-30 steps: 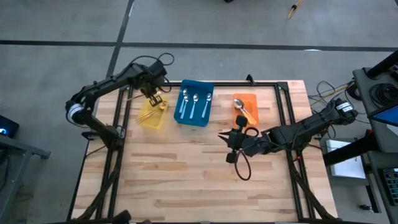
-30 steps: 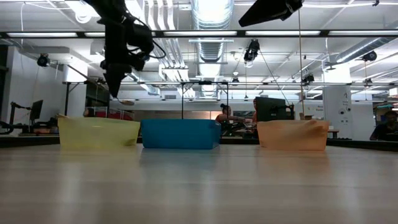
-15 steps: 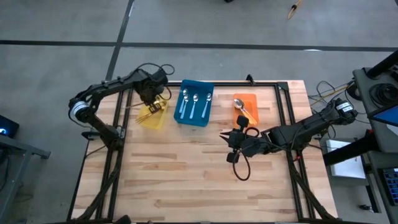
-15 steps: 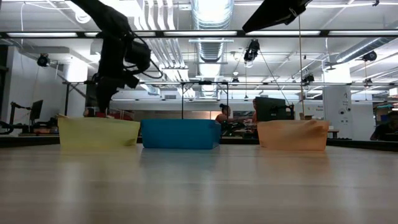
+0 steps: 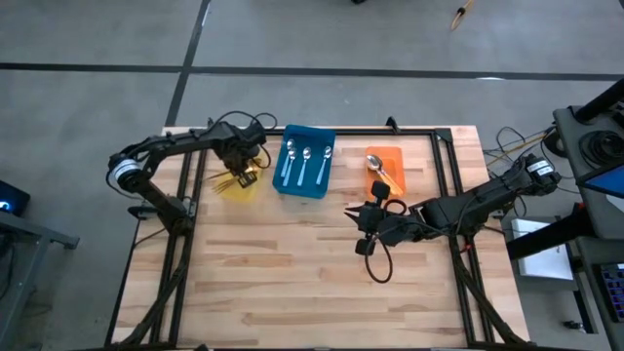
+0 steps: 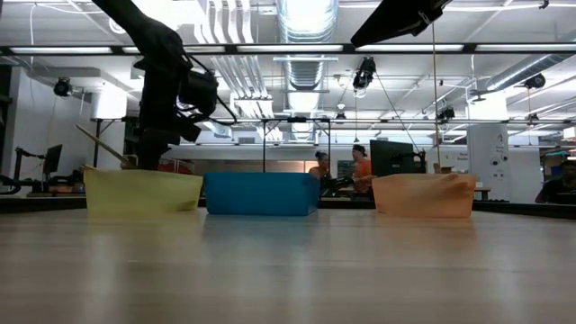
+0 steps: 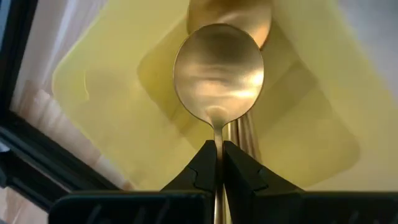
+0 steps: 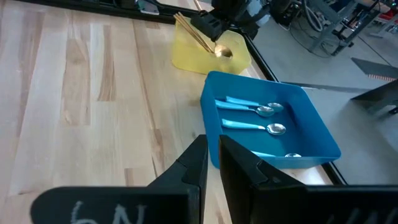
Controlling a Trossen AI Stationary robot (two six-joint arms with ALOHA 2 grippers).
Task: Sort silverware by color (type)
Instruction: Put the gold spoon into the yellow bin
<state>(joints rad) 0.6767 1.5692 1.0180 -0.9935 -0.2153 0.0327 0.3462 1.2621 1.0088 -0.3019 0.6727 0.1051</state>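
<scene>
Worktop (image 5: 292, 263): a pale wooden surface is being viewed from above, with three bins lined along its far edge and no cutlery left lying loose on the bare wood.
Bins: a yellow bin (image 5: 237, 183) is standing on the left, a blue bin (image 5: 303, 162) in the middle, an orange bin (image 5: 385, 168) on the right.
Silverware: blue-handled spoons (image 5: 303, 162) are lying in the blue bin, an orange-handled spoon (image 5: 381, 172) in the orange bin, gold spoons (image 7: 231, 22) in the yellow bin.
Left pincer (image 7: 219, 163): it is being held closed on the handle of a gold spoon (image 7: 218, 71), directly over the yellow bin.
Key relation: the held spoon's long axis is running straight out from the pincer, bowl foremost, above the bin floor; judged ready for release.
Right pincer (image 8: 212, 155): it is waiting nearly closed and empty, near the worktop's middle.
</scene>
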